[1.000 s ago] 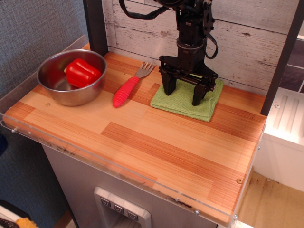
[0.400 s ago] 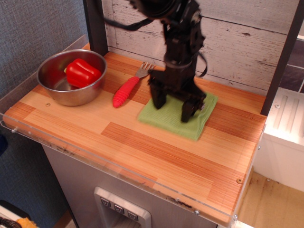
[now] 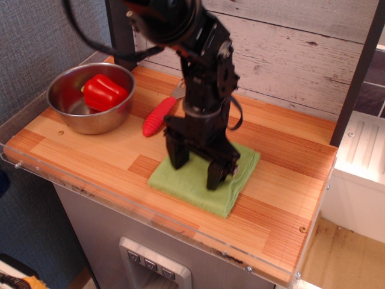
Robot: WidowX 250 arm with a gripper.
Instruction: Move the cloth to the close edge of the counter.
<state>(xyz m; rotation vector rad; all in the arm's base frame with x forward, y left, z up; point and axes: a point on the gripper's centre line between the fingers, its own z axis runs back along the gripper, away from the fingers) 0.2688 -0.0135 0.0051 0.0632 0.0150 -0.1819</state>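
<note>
Gripper (image 3: 196, 171): black two-finger unit, jaws spread wide, both fingertips pressed down on the square folded light-green terry cloth (image 3: 198, 183). It looks like a pin-and-drag, not a pinch: nothing is held between the fingers.

Left to right:
- Round steel bowl (image 3: 90, 99) with a red bell pepper (image 3: 105, 91) inside, at the back-left corner, well clear of the drag path.
- Red-handled fork (image 3: 158, 115) lies beside the bowl, its head partly hidden behind the arm.
- Cloth sits mid-counter on the striped light and reddish wood counter (image 3: 90, 150), near the front acrylic edge but not at it yet.

Versus 1.0 s ago: cloth was at the back by the wall, right of the fork. It's since slid forward and left with the gripper, slightly rotated. Bowl, pepper and fork are unchanged.
</note>
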